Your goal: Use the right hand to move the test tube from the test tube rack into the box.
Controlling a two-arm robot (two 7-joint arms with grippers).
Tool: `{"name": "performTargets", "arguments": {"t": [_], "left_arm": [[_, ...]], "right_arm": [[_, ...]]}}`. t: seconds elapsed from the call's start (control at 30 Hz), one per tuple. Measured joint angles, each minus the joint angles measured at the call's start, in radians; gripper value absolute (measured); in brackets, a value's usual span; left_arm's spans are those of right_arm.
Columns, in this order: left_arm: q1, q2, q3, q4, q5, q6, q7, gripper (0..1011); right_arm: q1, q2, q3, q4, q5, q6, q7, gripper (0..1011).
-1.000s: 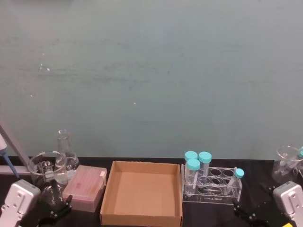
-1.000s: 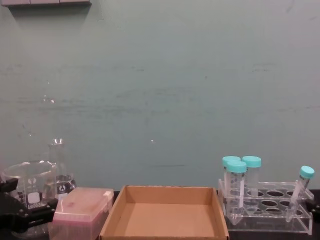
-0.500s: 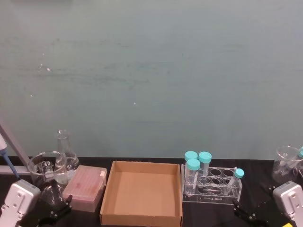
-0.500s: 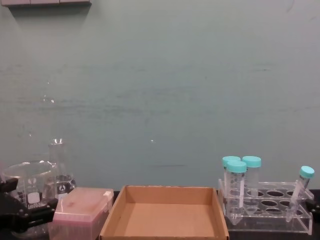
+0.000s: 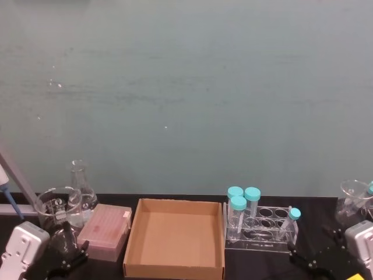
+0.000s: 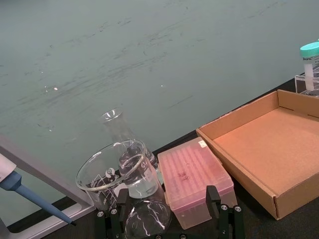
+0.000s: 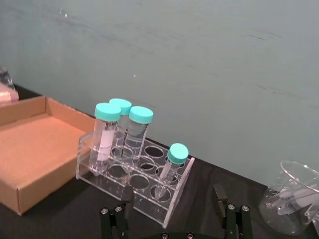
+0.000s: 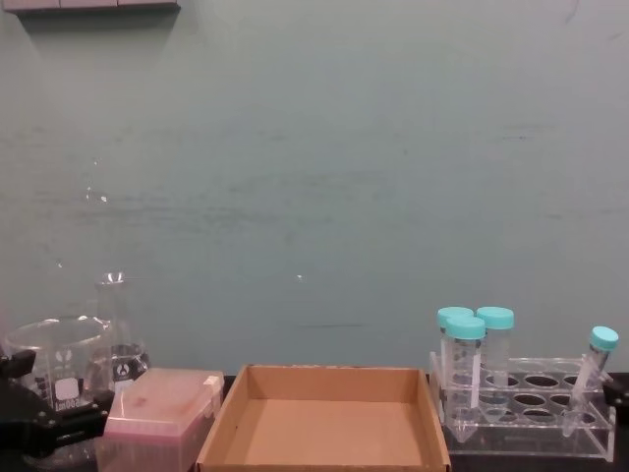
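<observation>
slim test tube (image 7: 167, 173) leans cap-up in rack's (image 7: 144, 200) end hole, straight ahead of right hand's (image 7: 173, 199) wide-spread jaws; left gripper (image 6: 167, 199) idle, jaws spread, well apart from rack.

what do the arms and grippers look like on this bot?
Left arm and right arm: boxy silver-grey housings. Left gripper and right gripper: black, two straight fingers, small silver screws at the base. Yellow patch by the right wrist.

test tube (image 7: 168, 172): tilted in rack (image 7: 114, 183), right end | box (image 7: 45, 184): beside rack
</observation>
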Motion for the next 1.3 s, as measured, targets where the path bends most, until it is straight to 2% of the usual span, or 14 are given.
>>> {"name": "performTargets", "arguments": {"t": [0.13,0.23,0.63,0.8,1.0,1.3], "left_arm": [[0.0,0.0,0.0,0.0,0.0,0.0,0.0,1000],[0.0,0.0,0.0,0.0,0.0,0.0,0.0,1000],[0.0,0.0,0.0,0.0,0.0,0.0,0.0,1000],[0.0,0.0,0.0,0.0,0.0,0.0,0.0,1000],[0.0,0.0,0.0,0.0,0.0,0.0,0.0,1000],[0.0,0.0,0.0,0.0,0.0,0.0,0.0,1000]], "right_arm": [[0.008,-0.023,0.022,0.012,0.038,0.001,0.036,1003],[0.024,-0.039,0.028,0.029,0.044,0.002,0.05,1002],[0.119,-0.111,0.033,0.135,-0.002,0.003,0.056,1003],[0.143,-0.138,0.036,0.17,-0.005,0.021,0.06,1003],[0.177,-0.178,0.048,0.219,0.004,0.073,0.077,1002],[0.204,-0.207,0.051,0.259,-0.012,0.077,0.099,1003]]}}
